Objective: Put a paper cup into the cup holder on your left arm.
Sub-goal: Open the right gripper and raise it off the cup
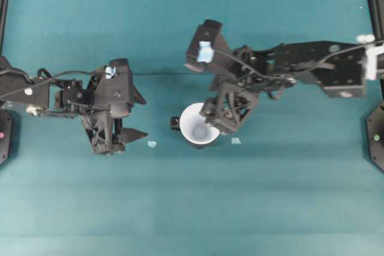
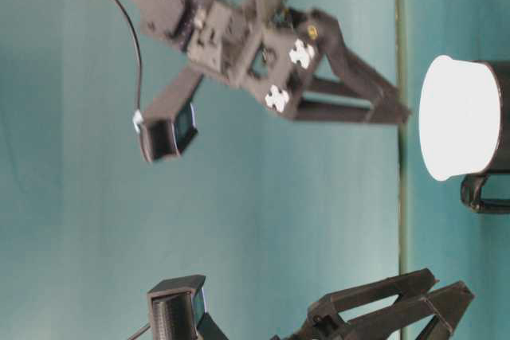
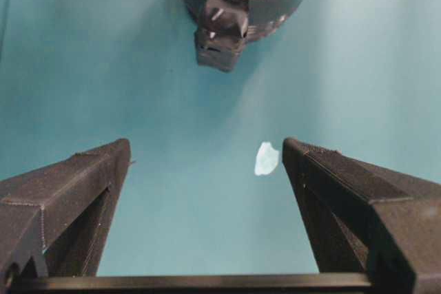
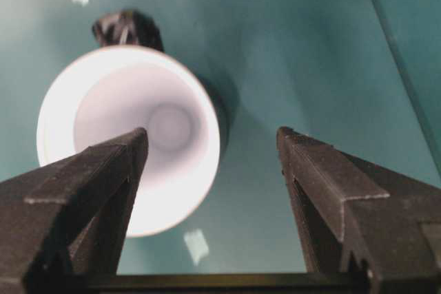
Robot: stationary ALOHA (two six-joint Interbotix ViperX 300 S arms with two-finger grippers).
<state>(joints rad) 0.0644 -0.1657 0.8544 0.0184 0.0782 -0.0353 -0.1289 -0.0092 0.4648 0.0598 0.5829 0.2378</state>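
Right gripper (image 4: 210,204) is seen with jaws spread wide and nothing held, hung over the paper cup (image 1: 198,125), one finger overlapping the rim in the wrist view. Cup is seated upright, mouth up, inside the cup holder (image 3: 238,6) on the table, axis vertical, lug toward the left arm side. Left gripper (image 1: 133,117) is also spread and empty, near the holder but apart, fingers pointed slantwise down toward it. Right arm is nearer, pitched down; task judged nearly done.
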